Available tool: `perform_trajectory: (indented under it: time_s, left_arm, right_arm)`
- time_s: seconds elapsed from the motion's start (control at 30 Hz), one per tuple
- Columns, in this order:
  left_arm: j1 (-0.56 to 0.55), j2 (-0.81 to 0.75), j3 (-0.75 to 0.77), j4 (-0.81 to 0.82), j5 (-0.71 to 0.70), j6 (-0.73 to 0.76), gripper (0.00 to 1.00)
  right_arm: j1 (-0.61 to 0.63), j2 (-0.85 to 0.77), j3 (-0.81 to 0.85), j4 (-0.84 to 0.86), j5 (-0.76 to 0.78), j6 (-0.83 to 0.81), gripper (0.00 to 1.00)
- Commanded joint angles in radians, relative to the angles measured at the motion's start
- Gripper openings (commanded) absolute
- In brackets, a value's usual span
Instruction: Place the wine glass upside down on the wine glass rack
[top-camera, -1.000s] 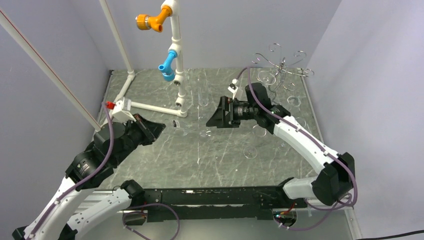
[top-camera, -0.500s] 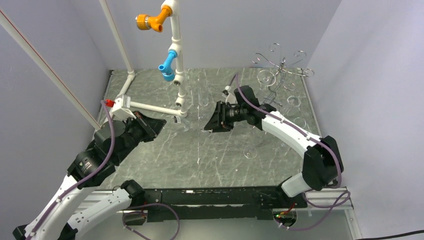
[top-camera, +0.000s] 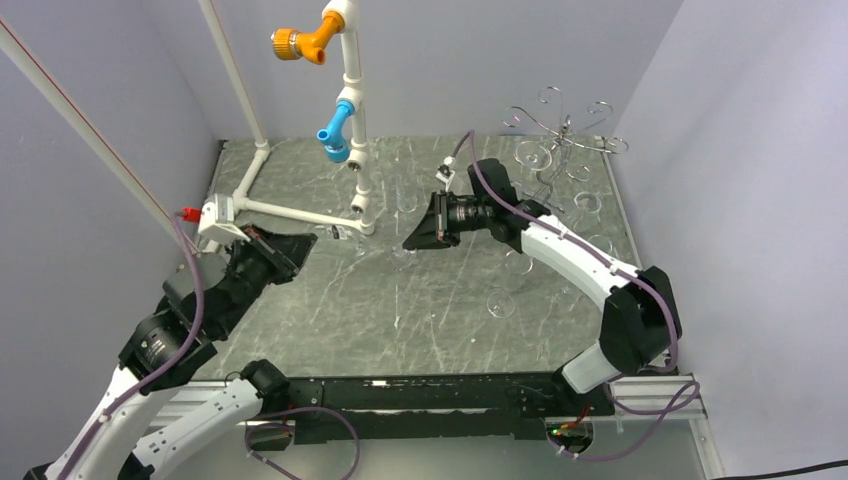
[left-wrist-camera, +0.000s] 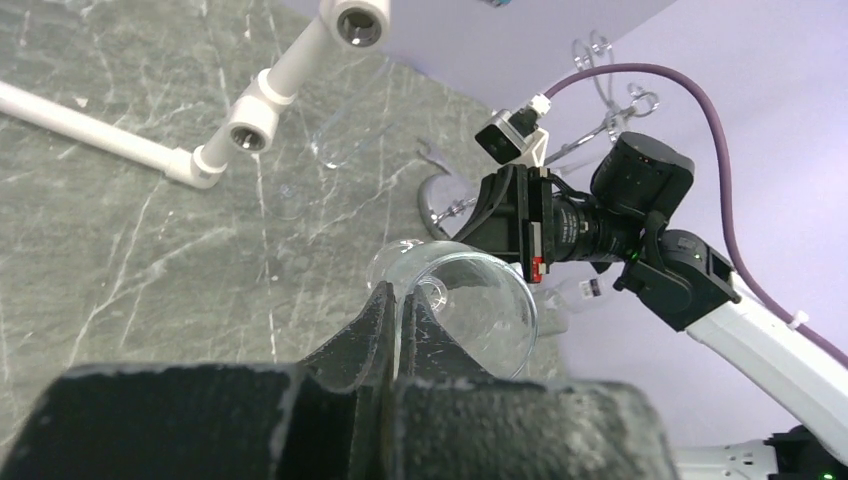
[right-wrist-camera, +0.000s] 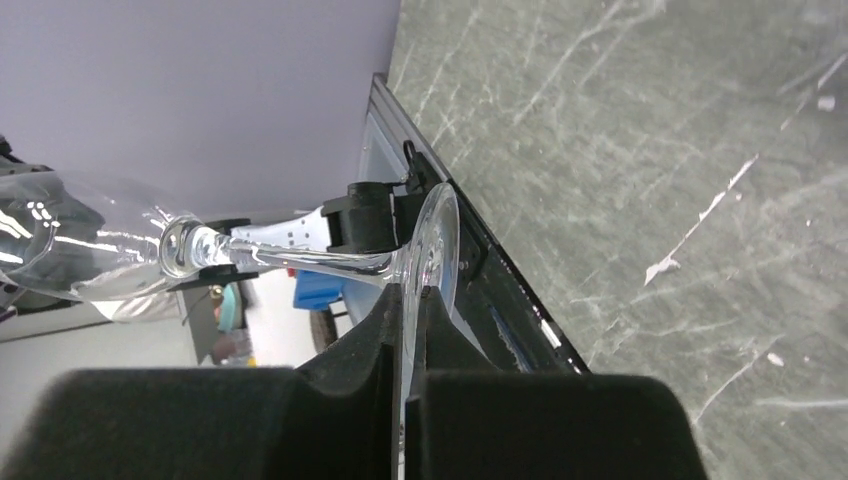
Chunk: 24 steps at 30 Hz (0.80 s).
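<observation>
The left end effector (left-wrist-camera: 397, 300) is pinching the rim of the clear stemmed wine glass (left-wrist-camera: 485, 315), its black fingers closed tight on the bowl wall. The right end effector (right-wrist-camera: 408, 295) is gripping the same glass by its round foot, jaws closed on the disc, with the stem running sideways to the bowl. The glass is lying on its side between both arms over the grey marbled surface (top-camera: 400, 320), well apart from the chrome wire wine glass rack (top-camera: 563, 130) standing at the far right corner.

Left gripper (top-camera: 318, 241) faces right gripper (top-camera: 409, 243); wine glass rack (top-camera: 564, 132) at rear
</observation>
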<state>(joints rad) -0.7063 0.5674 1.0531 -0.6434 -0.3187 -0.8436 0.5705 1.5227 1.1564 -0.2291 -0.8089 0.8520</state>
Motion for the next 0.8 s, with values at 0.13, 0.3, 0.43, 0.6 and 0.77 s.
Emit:
perform_trajectory:
  time_s: [0.13,0.3,0.43,0.6,0.77]
  left_arm:
    - [-0.009,-0.057,-0.04,0.171,0.119,-0.028,0.55]
    - [-0.008,-0.103,-0.039,0.166,0.111,-0.012,0.93]
    - [-0.009,-0.137,0.0,0.106,0.05,0.027,0.99]
    - [-0.009,-0.199,0.013,0.078,-0.04,0.072,0.99]
    - [-0.008,-0.233,-0.011,0.041,-0.075,0.067,0.99]
  right_arm:
    - [-0.031,-0.152,0.147,0.004,0.025,-0.153,0.0]
    - [-0.11,-0.215,0.18,-0.051,0.035,-0.275,0.0]
    - [-0.198,-0.244,0.265,-0.15,0.065,-0.457,0.0]
    - [-0.232,-0.286,0.433,-0.271,0.232,-0.791,0.0]
    - [-0.232,-0.283,0.592,-0.316,0.423,-1.16,0.0]
